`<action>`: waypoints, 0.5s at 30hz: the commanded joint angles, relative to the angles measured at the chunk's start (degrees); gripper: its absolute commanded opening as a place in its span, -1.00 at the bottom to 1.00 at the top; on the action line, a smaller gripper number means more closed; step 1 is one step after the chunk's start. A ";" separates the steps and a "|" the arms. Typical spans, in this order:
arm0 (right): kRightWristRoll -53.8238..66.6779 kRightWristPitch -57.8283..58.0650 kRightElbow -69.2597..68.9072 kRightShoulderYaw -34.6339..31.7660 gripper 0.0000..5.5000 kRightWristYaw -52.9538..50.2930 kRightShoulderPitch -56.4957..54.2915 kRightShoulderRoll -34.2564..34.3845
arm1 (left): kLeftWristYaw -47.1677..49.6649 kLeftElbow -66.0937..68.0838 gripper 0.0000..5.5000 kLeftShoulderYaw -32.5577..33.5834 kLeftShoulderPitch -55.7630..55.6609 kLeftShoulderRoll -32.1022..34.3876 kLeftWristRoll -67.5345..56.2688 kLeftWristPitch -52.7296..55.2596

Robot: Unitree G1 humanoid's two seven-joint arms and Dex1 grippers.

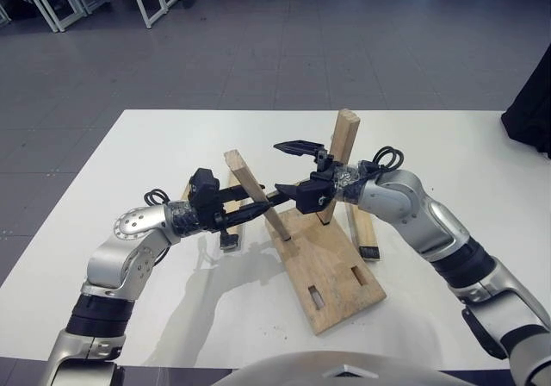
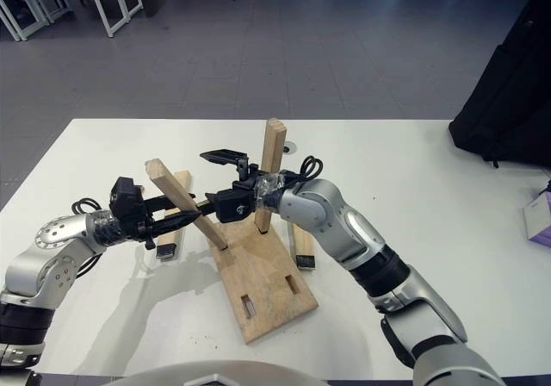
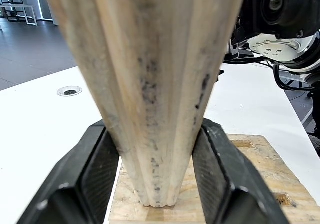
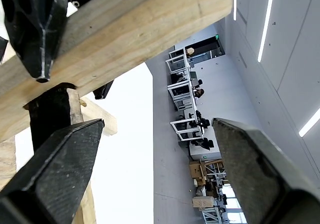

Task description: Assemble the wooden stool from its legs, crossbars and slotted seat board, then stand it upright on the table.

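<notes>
Leg, clamped by the left gripper, meets the seat board in left wrist view; right gripper gapes.

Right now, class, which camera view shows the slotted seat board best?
The right eye view: nearly all of the seat board shows, with two empty slots. Left eye matches; left wrist catches one end behind the leg.

Seat board on table, tilted leg left, upright leg right
</notes>
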 commanded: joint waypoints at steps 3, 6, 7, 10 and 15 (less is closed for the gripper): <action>-4.28 10.72 7.31 12.20 0.45 22.92 11.11 -9.97 | 2.47 4.03 -0.27 -6.08 5.00 -0.14 7.41 5.09; -4.73 8.61 7.63 10.73 0.45 18.30 11.58 -9.03 | 2.28 3.45 -0.27 -6.48 5.30 0.23 7.43 5.27; -4.65 7.93 8.03 9.53 0.45 15.17 11.43 -7.77 | 2.32 3.30 -0.27 -6.62 5.65 0.39 7.53 5.26; -4.92 5.11 3.97 3.33 0.45 1.93 12.92 -4.29 | 2.10 3.09 -0.27 -6.94 6.19 1.08 7.77 5.23; -1.15 3.28 -3.43 -1.58 0.45 -2.42 13.72 -2.40 | 1.57 2.92 -0.27 -7.21 6.59 2.31 7.81 5.06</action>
